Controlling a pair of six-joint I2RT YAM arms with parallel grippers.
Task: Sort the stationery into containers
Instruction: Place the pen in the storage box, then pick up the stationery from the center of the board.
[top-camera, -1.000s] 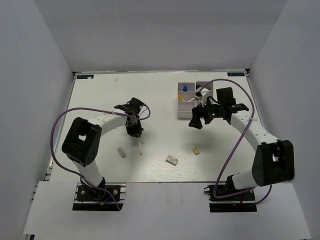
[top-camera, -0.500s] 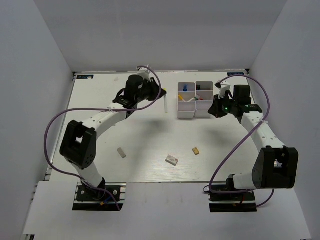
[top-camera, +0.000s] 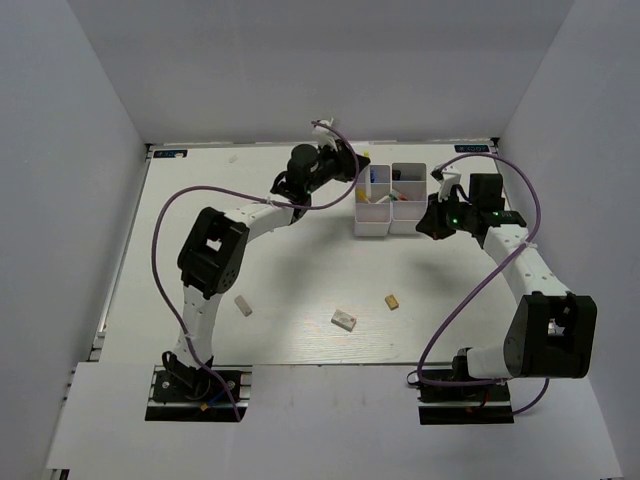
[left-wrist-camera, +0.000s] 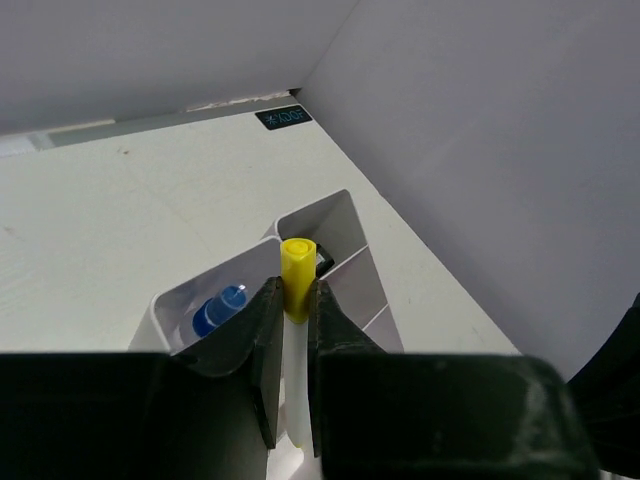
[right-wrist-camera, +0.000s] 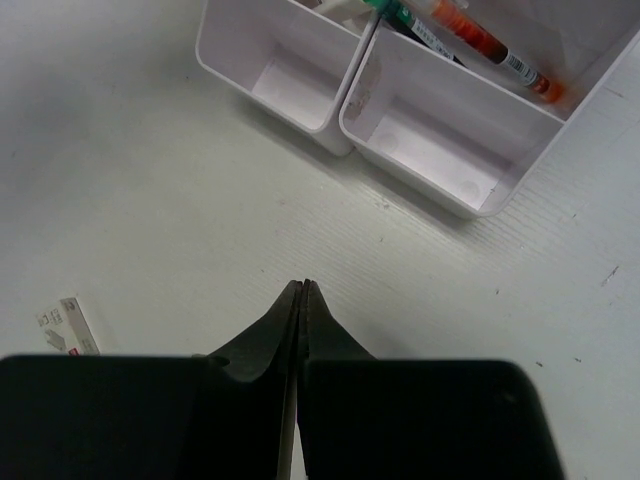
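Observation:
My left gripper is shut on a white pen with a yellow cap and holds it over the back left of the containers. In the bin just below it lies a blue-capped bottle. In the top view the left gripper hangs at the left back corner of the containers. My right gripper is shut and empty, low over the table, right of the bins. An orange-red pen and a green marker lie in a middle bin.
Loose on the table lie a white eraser, a tan eraser and a grey eraser. The white eraser also shows at the left edge of the right wrist view. White walls close in the table's back and sides.
The left arm has swung from mid-table to the back, carrying the pen up to the containers. The right gripper closed and drew back to the right of the bins.

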